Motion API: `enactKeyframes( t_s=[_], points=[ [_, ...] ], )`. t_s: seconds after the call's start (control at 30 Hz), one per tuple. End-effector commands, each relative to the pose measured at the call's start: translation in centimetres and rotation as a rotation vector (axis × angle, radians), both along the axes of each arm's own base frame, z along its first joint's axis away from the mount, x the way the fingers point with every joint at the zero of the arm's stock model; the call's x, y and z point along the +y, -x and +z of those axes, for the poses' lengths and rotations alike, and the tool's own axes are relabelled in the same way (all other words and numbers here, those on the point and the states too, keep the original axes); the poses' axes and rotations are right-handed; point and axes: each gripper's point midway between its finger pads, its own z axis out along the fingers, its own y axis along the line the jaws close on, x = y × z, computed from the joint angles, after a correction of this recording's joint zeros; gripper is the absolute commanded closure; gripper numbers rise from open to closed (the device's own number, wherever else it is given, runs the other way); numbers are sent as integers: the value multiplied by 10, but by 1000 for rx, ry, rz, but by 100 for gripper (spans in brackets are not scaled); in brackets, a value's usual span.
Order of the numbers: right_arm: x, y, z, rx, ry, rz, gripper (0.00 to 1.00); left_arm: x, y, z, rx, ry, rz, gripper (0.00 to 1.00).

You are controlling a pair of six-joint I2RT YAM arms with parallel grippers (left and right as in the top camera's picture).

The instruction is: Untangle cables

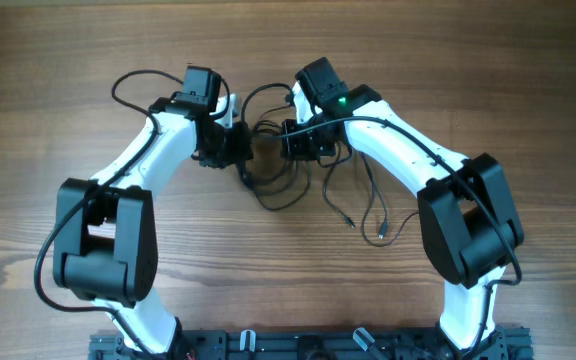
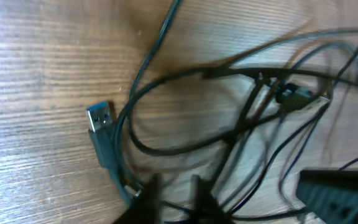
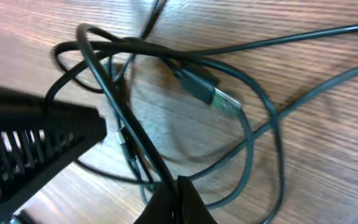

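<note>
On wood surface (image 1: 58, 100), between both arms: cables (image 1: 286, 180) lie in messy knot. Left fingers (image 1: 236, 148) and right fingers (image 1: 293, 140) sit low at knot; right pair shut; left pair pinching or spread, cannot tell. Best way, I think: pull apart slowly, watch USB plug (image 2: 99, 118), don't tighten loops.

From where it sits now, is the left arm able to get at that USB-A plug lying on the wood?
Probably yes. The USB-A plug lies flat on bare table in the left wrist view, just ahead of the left gripper, with other cable loops beside it.
</note>
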Motion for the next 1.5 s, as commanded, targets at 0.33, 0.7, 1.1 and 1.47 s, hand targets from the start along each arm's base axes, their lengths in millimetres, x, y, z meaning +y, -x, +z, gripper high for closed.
enactKeyframes(
  t_s=[0.33,0.7,1.1,1.47],
  points=[
    [-93,-38,0,-74,193,-115,96,154,34,-25,157,-638,515,96],
    [-178,-54,-7,-41,322,-266,96,201,4,-27,184,-142,805,96],
    [-343,-62,-8,-8,584,-686,96,358,60,-25,178,-104,1255,96],
    [-361,-70,-4,37,245,-763,96,364,65,-31,167,-99,1277,96]
  ],
)
